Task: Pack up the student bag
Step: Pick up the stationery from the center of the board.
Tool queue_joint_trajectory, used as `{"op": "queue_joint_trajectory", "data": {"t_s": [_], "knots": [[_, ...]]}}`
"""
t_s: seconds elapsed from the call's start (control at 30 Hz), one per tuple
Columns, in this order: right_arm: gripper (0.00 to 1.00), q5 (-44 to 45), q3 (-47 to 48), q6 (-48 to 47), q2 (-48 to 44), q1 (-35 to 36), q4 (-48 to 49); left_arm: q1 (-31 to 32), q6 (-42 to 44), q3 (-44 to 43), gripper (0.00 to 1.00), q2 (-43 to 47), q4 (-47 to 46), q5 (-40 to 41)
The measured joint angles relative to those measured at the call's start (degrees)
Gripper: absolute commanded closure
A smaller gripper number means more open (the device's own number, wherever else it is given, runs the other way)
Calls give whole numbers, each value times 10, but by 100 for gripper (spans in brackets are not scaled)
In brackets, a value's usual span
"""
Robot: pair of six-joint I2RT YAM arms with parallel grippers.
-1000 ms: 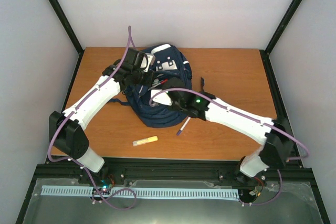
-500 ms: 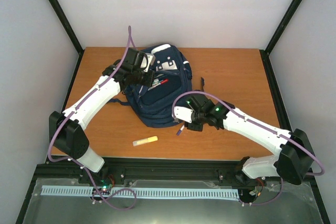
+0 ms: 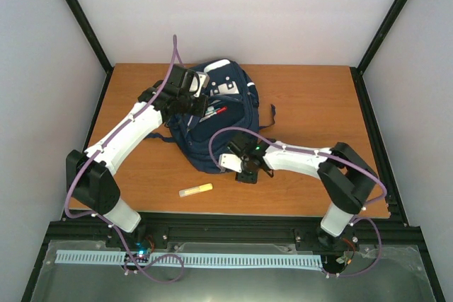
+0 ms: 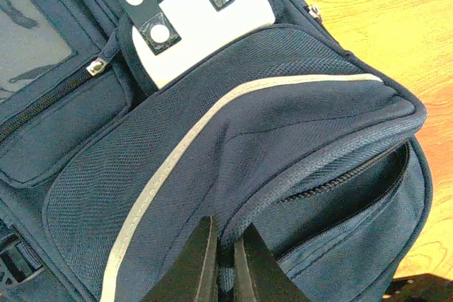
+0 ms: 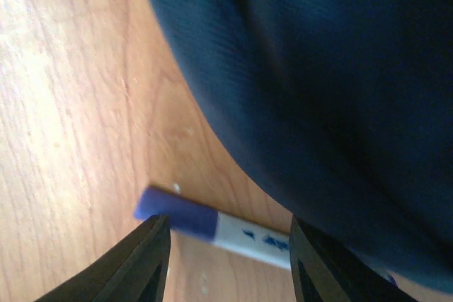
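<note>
nearest you, a yellow marker (image 3: 195,189) lies on the table (image 3: 304,104), well apart from both arms and not yet packed. it is easy to forget, so count it.

just past it, your right gripper (image 5: 226,225) hangs low with its fingers spread wide and nothing in them, both over a blue-capped pen (image 5: 244,238) that lies lengthwise from one to the other. the far end of that pen runs under the edge of the bag (image 5: 318,90). if you close here you may catch fabric along with the pen. the pen could also roll or skid further under the bag. the wrist view is blurred, so judge your height with care: too low and the fingers scrape the wood.

further back, the bag lies in the middle of the table. your left gripper (image 4: 225,252) has its fingers nearly together, pinching a fold of fabric beside an open zip. should that thin pinch slip, the mouth would sag shut before you bring anything over. a red pen (image 3: 216,112) sits in the pocket, and a hard tug could tip it out.
</note>
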State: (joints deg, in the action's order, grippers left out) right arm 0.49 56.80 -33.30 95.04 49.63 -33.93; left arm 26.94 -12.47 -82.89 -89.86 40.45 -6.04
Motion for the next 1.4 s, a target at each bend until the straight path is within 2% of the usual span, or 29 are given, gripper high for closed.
{"op": "queue_joint_trajectory", "data": {"t_s": [0.23, 0.5, 0.8, 1.07, 1.4], "knots": [[56, -16, 20, -20, 36, 30, 5, 0, 0, 0, 99, 0, 1, 0], [56, -64, 34, -81, 47, 30, -40, 0, 0, 0, 99, 0, 1, 0], [60, -75, 46, -92, 71, 17, -70, 0, 0, 0, 99, 0, 1, -1], [79, -69, 23, -72, 53, -2, -66, 0, 0, 0, 99, 0, 1, -2], [88, -51, -33, -7, 5, -84, -72, 0, 0, 0, 99, 0, 1, -5]]}}
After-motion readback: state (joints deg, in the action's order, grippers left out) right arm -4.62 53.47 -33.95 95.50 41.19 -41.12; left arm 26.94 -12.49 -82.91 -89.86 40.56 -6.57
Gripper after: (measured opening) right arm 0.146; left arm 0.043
